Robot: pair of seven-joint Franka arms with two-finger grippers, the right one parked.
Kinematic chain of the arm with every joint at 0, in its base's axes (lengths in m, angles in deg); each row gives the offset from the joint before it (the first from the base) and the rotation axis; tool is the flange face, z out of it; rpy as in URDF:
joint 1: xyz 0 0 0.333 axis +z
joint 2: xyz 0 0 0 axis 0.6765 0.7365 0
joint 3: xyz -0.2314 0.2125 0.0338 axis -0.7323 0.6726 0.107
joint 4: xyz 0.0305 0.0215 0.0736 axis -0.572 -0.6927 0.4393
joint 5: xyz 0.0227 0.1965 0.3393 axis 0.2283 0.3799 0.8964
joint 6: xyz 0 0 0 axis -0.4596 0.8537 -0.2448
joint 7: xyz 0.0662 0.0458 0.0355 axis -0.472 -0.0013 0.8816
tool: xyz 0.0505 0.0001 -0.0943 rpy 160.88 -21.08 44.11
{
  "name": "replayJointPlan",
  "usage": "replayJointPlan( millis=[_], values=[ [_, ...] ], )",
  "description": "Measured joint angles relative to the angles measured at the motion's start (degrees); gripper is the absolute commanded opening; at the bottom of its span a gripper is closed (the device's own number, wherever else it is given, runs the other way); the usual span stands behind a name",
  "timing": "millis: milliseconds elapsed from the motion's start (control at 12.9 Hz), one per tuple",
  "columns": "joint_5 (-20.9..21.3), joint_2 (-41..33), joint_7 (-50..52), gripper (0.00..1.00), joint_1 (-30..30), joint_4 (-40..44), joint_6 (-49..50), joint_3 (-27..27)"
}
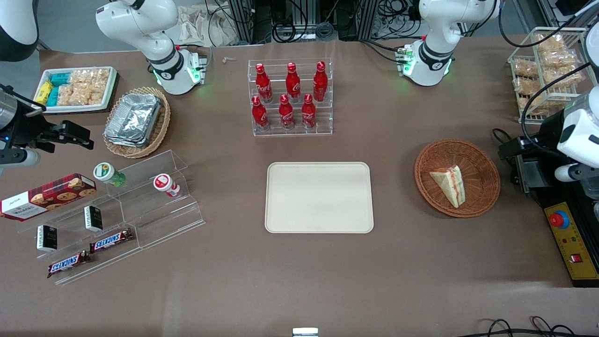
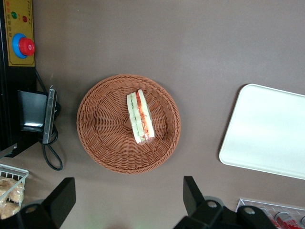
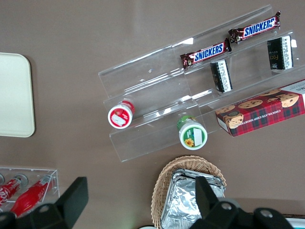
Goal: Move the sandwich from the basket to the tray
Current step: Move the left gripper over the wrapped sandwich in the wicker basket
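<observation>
We see the sandwich [image 1: 449, 185] lying on its side in the basket [image 1: 482, 164], a little off the basket's middle, its red and green filling stripes showing along the cut edge in the left wrist view [image 2: 141, 117]. In that view the basket [image 2: 102, 129] fills the ground under the gripper [image 2: 127, 202], and the sandwich sits clear of both fingers [image 2: 191, 193], touching neither. The fingers stand spread wide, farther apart than the sandwich is wide, and they grip nothing. We place the gripper high above the table, over the basket's rim rather than down inside it.

The tray [image 1: 319, 197] lies flat beside the basket, toward the parked arm's end of the table, with a strip of brown tabletop [image 1: 393, 262] between them; nothing rests on it. Farther from the front camera than the tray we find a clear rack of red bottles [image 1: 290, 96]. Beside the basket, at the working arm's end, sits a black and yellow box with a red button [image 1: 558, 219]
</observation>
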Motion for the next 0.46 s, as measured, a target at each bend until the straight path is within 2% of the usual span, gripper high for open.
replayJointPlan(
  millis=[465],
  values=[
    [0.1, 0.7, 0.0, 1.00, 0.0, -0.3, 0.0, 0.2]
  ],
)
